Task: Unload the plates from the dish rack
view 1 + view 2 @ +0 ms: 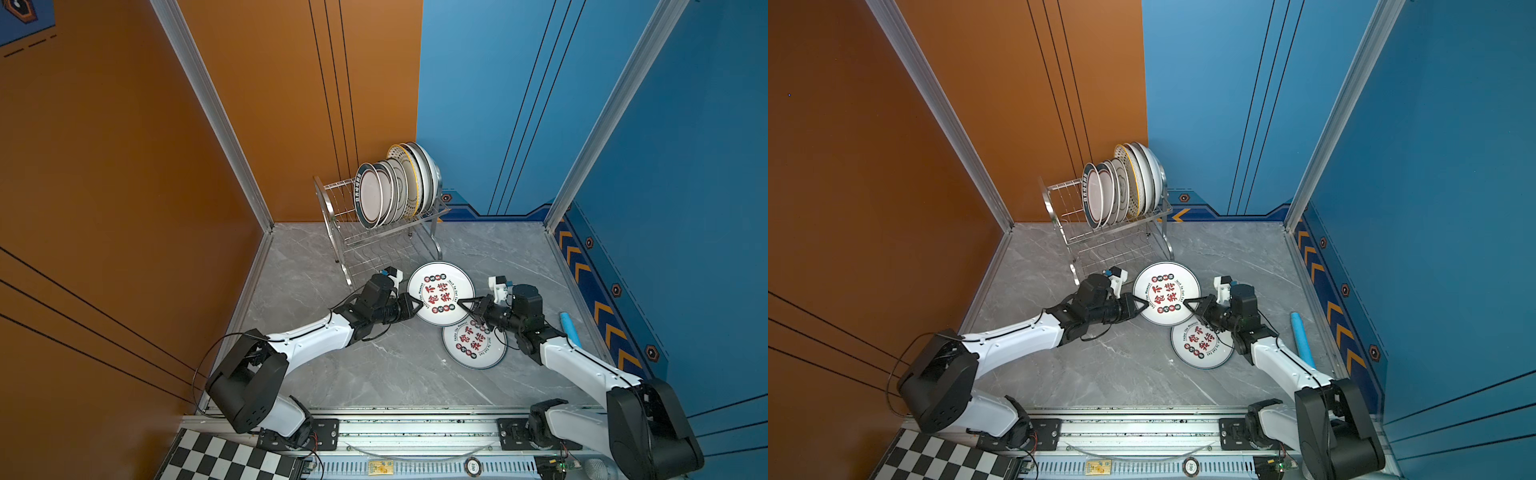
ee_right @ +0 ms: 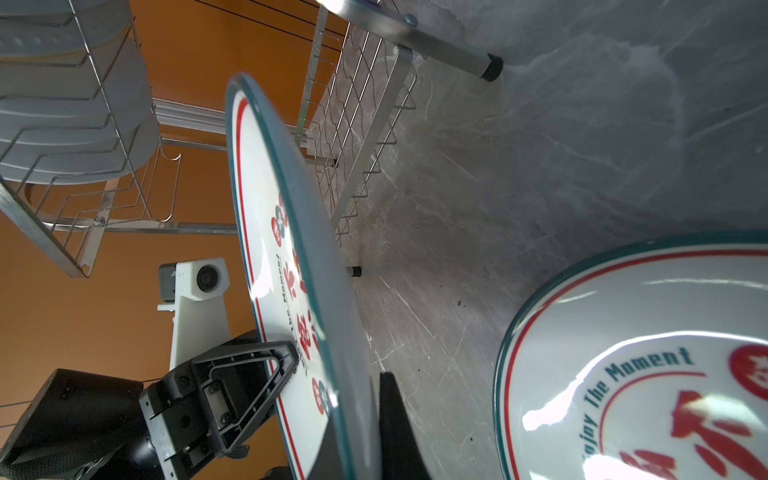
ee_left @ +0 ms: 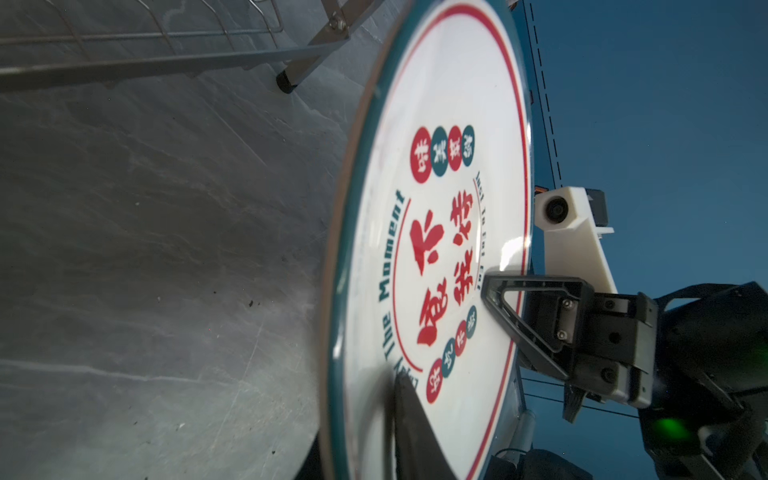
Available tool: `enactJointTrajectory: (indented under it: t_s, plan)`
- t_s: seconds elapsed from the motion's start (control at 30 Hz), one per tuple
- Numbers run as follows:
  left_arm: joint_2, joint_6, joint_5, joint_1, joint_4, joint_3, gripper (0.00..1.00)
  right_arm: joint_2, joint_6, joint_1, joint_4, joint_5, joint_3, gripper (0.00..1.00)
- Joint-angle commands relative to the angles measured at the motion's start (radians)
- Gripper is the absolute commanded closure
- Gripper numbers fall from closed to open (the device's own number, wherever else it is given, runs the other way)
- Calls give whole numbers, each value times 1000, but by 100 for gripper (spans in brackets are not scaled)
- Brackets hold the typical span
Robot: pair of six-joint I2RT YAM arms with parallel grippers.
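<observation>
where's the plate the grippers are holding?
Held plate is mid-table in both top views, in front of the rack, between left gripper and right gripper, overlapping the flat plate.

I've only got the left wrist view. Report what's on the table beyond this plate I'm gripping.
Observer: A second plate with the same lettering lies flat on the table, near the right arm. In both top views the held plate overlaps its far edge.
Operator: Count what's in the rack.
Observer: The upper tier of the dish rack holds a row of upright plates, roughly seven. They are packed too closely for an exact count.
Operator: Locate the empty slots.
Observer: They are at the rack's left end in both top views. The plates crowd its right end.
</observation>
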Motion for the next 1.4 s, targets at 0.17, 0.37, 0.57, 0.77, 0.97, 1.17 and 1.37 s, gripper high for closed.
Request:
enactJointTrajectory:
  t_s: [0.17,0.37,0.57,0.77,0.97,1.17,1.37]
  plan:
    - [56,63,53,-47,-13,37,96,10,13,13,109,-61,6,82]
    - [72,51,63,-60,-27,44,100,-11,-4,-10,54,-34,2,49]
    - [72,33,71,-78,-34,46,100,-126,-117,-65,-231,102,22,28]
    - [94,43,56,-127,-75,76,100,-305,-266,-145,-644,382,108,19]
    - [141,44,53,-175,-81,111,100,-408,-316,-243,-820,571,135,12]
    - [215,33,72,-207,-81,167,100,-441,-342,-315,-857,576,127,11]
    - [282,12,93,-220,-86,194,100,-472,-347,-346,-860,578,113,0]
